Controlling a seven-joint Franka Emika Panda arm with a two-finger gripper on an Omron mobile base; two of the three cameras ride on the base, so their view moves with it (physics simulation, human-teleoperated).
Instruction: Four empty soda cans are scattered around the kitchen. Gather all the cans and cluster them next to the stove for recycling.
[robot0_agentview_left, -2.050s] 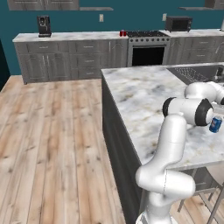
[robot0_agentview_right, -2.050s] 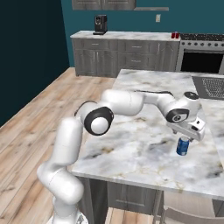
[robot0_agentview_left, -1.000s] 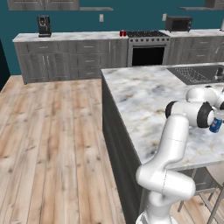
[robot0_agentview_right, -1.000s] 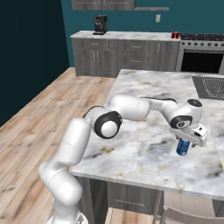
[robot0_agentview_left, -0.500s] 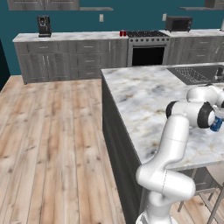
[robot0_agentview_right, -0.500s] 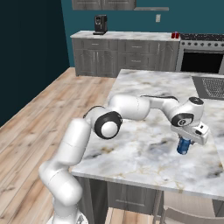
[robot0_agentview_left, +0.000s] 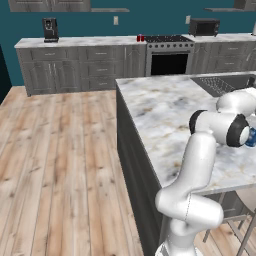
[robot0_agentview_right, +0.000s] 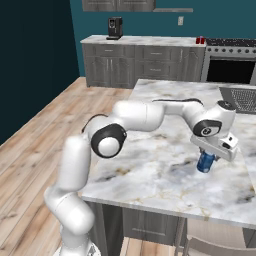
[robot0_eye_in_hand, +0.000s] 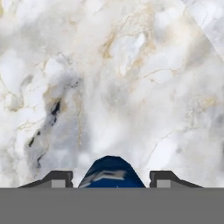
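kitchen | stove (robot0_agentview_left: 169, 55) | grey cabinets (robot0_agentview_left: 75, 70) | marble island (robot0_agentview_right: 165, 150)

Blue soda cans: one (robot0_agentview_right: 205, 162), centre right of the right base frame, held in the gripper just above the marble bench (robot0_agentview_right: 160, 150).
Red cans: two (robot0_agentview_left: 140, 38), small, side by side, upper centre of the left base frame.
Coffee machines: one (robot0_agentview_left: 49, 29), upper left.
Microwaves: one (robot0_agentview_left: 203, 27), upper right.
Stoves: one (robot0_agentview_left: 168, 55), upper centre right.
Sinks: one (robot0_agentview_left: 220, 84), right edge.
Robot arms: one (robot0_agentview_right: 145, 117).
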